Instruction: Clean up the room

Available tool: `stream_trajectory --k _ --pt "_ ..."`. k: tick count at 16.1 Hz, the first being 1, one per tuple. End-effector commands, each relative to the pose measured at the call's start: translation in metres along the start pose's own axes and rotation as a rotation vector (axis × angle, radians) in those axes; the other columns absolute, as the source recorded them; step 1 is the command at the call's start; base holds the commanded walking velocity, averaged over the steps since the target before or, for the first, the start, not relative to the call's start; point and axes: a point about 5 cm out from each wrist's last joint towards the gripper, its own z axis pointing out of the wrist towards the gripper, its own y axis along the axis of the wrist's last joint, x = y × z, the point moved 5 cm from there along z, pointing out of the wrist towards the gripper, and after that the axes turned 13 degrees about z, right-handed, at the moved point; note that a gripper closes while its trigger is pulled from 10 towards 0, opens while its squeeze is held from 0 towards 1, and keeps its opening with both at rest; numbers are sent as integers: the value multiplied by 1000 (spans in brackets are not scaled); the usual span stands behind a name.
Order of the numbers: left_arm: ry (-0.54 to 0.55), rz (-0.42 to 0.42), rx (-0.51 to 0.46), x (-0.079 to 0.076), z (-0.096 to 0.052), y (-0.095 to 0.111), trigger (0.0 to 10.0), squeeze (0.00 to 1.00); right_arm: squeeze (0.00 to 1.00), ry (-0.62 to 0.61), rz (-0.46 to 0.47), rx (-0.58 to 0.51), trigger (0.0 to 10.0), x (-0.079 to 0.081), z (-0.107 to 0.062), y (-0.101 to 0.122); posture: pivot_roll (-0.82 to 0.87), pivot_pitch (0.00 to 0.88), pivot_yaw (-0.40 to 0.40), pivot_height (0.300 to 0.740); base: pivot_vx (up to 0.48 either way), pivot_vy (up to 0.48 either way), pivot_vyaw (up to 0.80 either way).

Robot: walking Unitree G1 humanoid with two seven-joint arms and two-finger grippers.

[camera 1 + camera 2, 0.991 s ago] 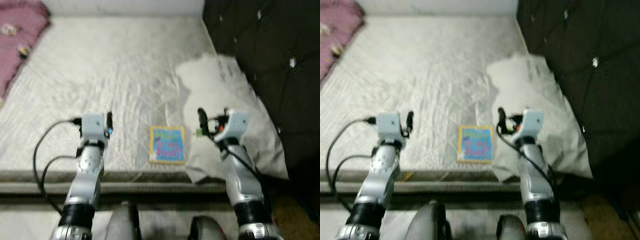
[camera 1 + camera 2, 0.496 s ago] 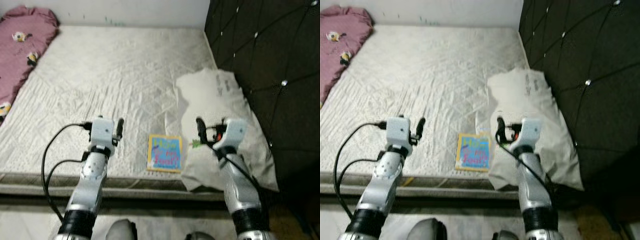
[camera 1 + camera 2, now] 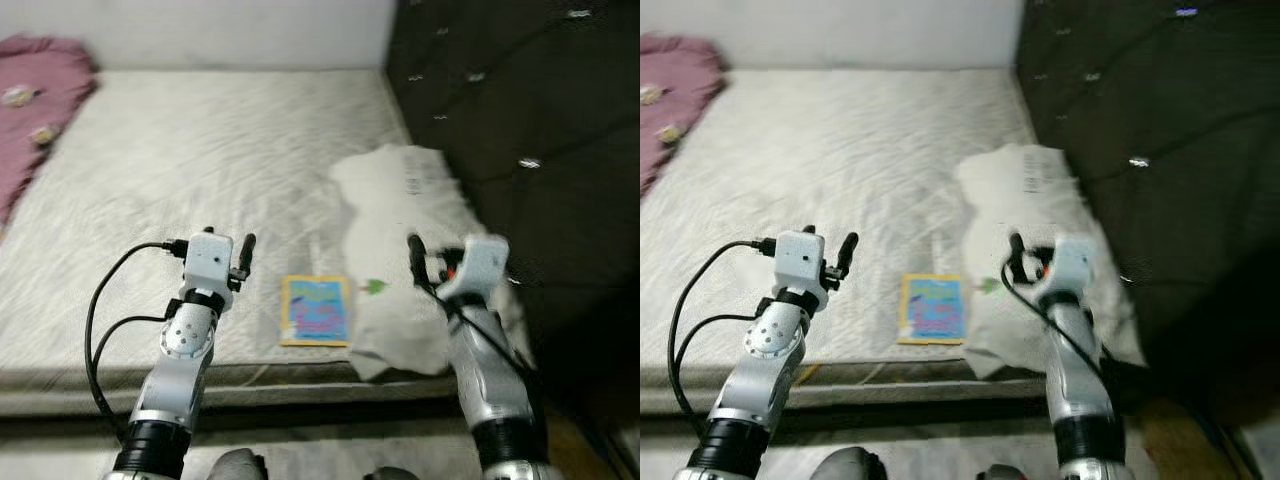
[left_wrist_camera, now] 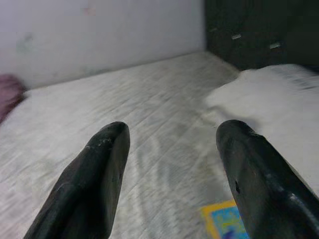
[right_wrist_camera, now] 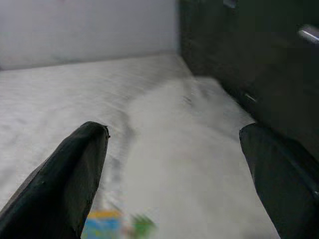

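Both end effectors hovered above the bed [image 3: 200, 150] with fingers spread apart, holding nothing — the left end effector [image 4: 172, 149] beside the colourful book [image 3: 316, 310], the right end effector [image 5: 174, 164] over the white pillow [image 3: 400, 200]. The book lay near the mattress edge, touching the pillow.

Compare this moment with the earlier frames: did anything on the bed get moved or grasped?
Nothing was grasped or moved. Only the end effectors and the camera shifted, and it is blurred. The book lies flat near the mattress edge beside the pillow, as before. Both end effectors, left and right, remain raised, open and empty.
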Motion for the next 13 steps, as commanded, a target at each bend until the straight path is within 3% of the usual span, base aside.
stream_trajectory --k 1,5,13 --pt "-13 -8 -5 -2 0 3 10000 0 0 -3 8 -12 10000 2 -2 4 -24 27 4 740 0 0 -800" --pt "-32 -22 -18 -4 -1 6 10000 0 0 6 -10 1 10000 1 -3 5 -28 48 -10 740 0 0 -153" --pt "-47 -53 -19 -9 0 9 10000 0 0 -6 -38 7 10000 -6 -3 10 -47 54 -17 740 0 -436 0"
